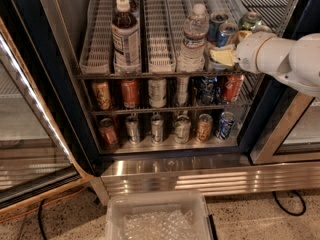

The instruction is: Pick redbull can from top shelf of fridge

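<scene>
Two redbull cans stand one behind the other in the right lane of the top shelf [100,66] of the fridge [60,74]. The front can [226,33] shows its silver top and upper blue body, and the rear can [218,20] stands just behind it. My gripper [232,46] reaches in from the right on a white arm [280,59]. It sits at the front can and covers the can's lower part. A green can [250,20] stands in the lane to the right, behind the gripper.
A dark drink bottle [126,36] and a water bottle [194,39] stand on the top shelf, left of the cans. Two lower racks hold several small cans [157,91]. The glass door [30,134] hangs open at left. A clear bin [157,216] sits on the floor below.
</scene>
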Robot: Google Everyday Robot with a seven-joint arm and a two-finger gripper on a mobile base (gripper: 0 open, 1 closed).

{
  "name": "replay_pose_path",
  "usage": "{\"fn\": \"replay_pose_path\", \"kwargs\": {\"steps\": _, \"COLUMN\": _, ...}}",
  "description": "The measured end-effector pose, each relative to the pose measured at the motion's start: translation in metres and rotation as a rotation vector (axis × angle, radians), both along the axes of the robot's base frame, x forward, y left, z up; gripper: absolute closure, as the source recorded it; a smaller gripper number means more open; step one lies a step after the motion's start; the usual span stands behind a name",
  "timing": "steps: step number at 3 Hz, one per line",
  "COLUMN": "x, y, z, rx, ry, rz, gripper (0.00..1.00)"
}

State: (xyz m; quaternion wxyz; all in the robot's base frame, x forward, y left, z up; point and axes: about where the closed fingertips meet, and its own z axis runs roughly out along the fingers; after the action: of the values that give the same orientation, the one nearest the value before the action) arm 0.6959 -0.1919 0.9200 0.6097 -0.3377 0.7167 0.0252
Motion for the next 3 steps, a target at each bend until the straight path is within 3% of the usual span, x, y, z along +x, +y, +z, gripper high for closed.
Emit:
{"fn": "replay_pose_path", "kwargs": {"steps": 1, "x": 0.000, "y": 0.000, "z": 0.000, "rx": 0.000, "ry": 0.000, "rz": 0.000, "gripper": 1.00}}
{"fn": "replay_pose_path", "kwargs": {"steps": 2, "x": 0.000, "y": 0.000, "z": 0.000, "rx": 0.000, "ry": 0.000, "rz": 0.001, "gripper": 1.00}}
{"fn": "replay_pose_path", "kwargs": {"steps": 3, "x": -0.005, "y": 0.009, "z": 0.012, "rx": 0.045, "ry": 0.007, "rz": 0.031, "gripper": 1.00}}
